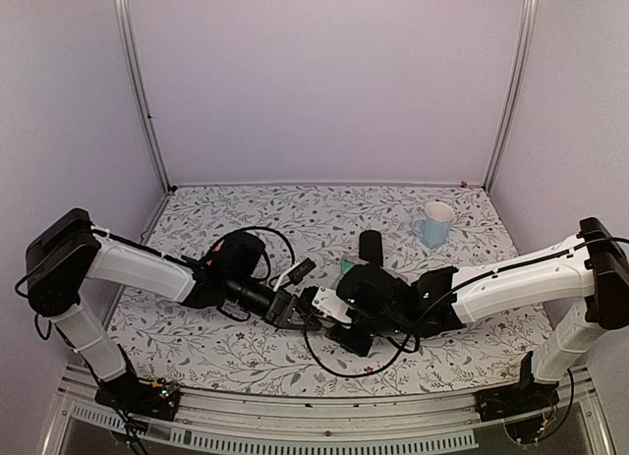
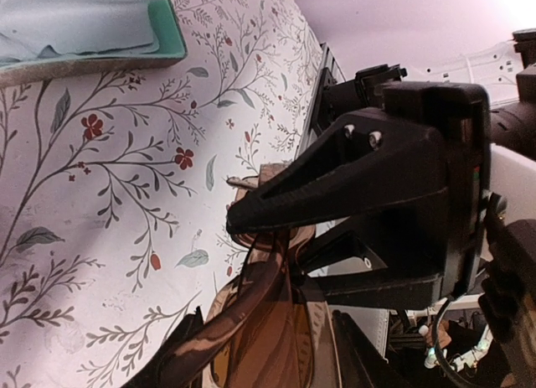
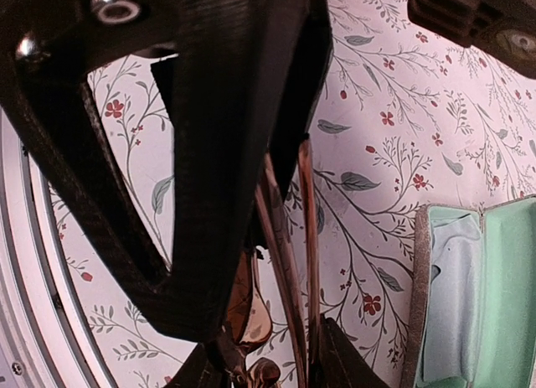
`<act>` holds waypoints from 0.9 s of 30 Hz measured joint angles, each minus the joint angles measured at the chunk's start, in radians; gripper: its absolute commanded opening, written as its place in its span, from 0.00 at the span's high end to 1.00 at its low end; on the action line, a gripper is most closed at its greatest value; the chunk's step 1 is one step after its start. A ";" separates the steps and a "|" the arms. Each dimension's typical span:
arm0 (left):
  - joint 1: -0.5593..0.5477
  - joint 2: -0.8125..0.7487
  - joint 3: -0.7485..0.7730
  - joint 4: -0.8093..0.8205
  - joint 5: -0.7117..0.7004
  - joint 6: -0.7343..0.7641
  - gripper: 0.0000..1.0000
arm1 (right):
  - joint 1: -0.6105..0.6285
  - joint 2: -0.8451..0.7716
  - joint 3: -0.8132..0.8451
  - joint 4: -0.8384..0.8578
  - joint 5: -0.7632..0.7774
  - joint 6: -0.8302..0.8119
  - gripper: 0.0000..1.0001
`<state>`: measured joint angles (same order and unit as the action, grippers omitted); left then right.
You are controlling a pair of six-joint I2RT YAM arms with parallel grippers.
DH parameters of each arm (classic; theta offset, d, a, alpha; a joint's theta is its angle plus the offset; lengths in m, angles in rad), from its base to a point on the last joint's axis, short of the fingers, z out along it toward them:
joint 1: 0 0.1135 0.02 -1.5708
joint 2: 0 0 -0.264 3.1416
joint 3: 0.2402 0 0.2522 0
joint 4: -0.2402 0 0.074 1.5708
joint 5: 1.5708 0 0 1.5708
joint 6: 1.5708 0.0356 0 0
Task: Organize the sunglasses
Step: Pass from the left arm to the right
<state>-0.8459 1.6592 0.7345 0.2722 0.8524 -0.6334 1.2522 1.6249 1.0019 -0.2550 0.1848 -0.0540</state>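
The sunglasses with the thin dark brown frame hang just above the floral table, between both grippers at the table's middle front. My left gripper is shut on them; in its wrist view the brown lens and temples fill the space between its fingers. My right gripper faces it from the right and is shut on the same pair. In the right wrist view the slim temples and a lens lie between its fingertips. From above, the grippers almost hide the glasses.
An open grey case with a mint-green lining lies just behind the grippers, also seen as the case. A black oval case stands behind it. A light blue mug sits at the back right.
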 measured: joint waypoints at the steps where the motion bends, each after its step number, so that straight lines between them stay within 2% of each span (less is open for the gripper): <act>1: 0.000 0.002 0.000 0.000 0.000 0.000 0.83 | 0.000 0.001 0.001 -0.002 0.001 0.000 0.67; 6: 0.000 0.004 0.002 0.002 0.001 -0.003 0.75 | 0.003 0.001 0.002 -0.007 0.005 0.001 0.67; 16: 0.000 0.004 0.002 0.003 0.001 -0.005 0.50 | 0.003 0.002 0.001 -0.007 0.008 0.013 0.68; 27: 0.003 0.004 0.002 0.023 0.016 -0.006 0.32 | 0.004 0.002 -0.026 -0.007 0.018 0.049 0.69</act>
<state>-0.8433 1.6634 0.7361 0.2955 0.8688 -0.6392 1.2560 1.6264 0.9760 -0.2619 0.2024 -0.0048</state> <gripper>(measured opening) 0.649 0.314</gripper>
